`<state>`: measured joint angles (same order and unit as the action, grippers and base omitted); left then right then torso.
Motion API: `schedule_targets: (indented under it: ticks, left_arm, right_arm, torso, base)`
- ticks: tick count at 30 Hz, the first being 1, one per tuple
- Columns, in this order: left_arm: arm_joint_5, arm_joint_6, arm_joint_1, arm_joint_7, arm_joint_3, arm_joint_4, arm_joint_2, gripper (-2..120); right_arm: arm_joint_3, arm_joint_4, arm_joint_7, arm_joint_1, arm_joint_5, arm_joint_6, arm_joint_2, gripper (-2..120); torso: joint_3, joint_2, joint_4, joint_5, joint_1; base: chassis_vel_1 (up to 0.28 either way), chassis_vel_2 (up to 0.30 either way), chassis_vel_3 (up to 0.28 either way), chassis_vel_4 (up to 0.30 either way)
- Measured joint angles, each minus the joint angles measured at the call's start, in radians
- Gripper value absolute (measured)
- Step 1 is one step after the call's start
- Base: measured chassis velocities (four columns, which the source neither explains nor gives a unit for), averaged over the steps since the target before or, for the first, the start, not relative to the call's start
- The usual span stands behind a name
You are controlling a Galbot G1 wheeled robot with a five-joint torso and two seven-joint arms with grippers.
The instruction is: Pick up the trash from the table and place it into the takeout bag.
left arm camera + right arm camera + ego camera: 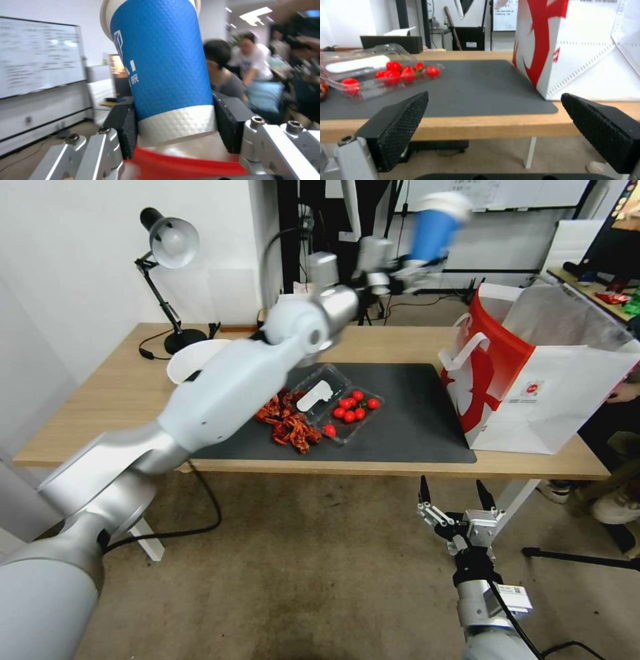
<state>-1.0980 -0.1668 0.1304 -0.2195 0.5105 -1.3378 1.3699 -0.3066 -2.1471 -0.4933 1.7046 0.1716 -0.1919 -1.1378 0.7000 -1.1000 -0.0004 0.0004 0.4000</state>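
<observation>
Gripping the blue paper cup (163, 62) by its base, the left gripper (175, 125) hangs blurred above the table (400, 343); right gripper (457, 500) parked low — fingers (400, 120) wide, empty.

Even, bright indoor light, looks like ceiling fixtures; one panel (258, 14) blows out white in the left wrist view. Shadows are soft and weak, just a faint one under the bench (400, 347). Head view has motion blur on the raised cup (433, 230) and the left hand (400, 270); mat (413, 413) and bag (533, 373) are sharp. Wide-lens bending at the head view's edges. Left wrist: cup texture crisp, background room smeared and soft. Right wrist: near fingers (403, 117) slightly soft, bench sharp. Whiteboard (36, 55) washed out by glare.
</observation>
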Motion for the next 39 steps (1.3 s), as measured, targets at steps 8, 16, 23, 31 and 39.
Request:
schedule_targets:
  ticks: [8,16,23,31,39]
  left_arm:
    - [0.142,-0.059,0.104,-0.056,0.102,0.119,0.123,48]
    - [0.202,-0.07,0.165,-0.07,0.142,0.215,0.174,48]
    - [0.204,0.001,0.168,-0.116,0.164,0.249,0.209,48]
    - [0.203,0.043,0.155,-0.118,0.195,0.264,0.228,48]
    - [0.202,0.057,0.149,-0.118,0.205,0.267,0.237,49]
  right_arm:
    - [-0.002,0.012,0.0,0.0,-0.002,0.0,-0.016,100]
    - [-0.011,0.015,0.004,0.009,-0.006,-0.002,-0.029,100]
    - [-0.012,0.013,0.005,0.008,-0.007,-0.004,-0.029,100]
    - [-0.022,0.011,0.006,0.014,-0.006,-0.008,-0.026,100]
    - [-0.023,0.014,0.006,0.011,-0.004,-0.008,-0.027,100]
  torso:
    - [0.0,0.0,0.0002,-0.0001,0.0]
    - [0.0,0.0,0.0006,-0.0004,0.0]
    - [0.0,0.0,0.0003,-0.0003,0.0]
    - [0.0,0.0,0.0005,-0.0004,0.0]
    - [0.0,0.0,0.0004,-0.0003,0.0]
  base:
    - [0.0,0.0,0.0,0.0]
    - [0.0,0.0,0.0,0.0]
    - [0.0,0.0,0.0,0.0]
    - [0.0,0.0,0.0,0.0]
    - [0.0,0.0,0.0,0.0]
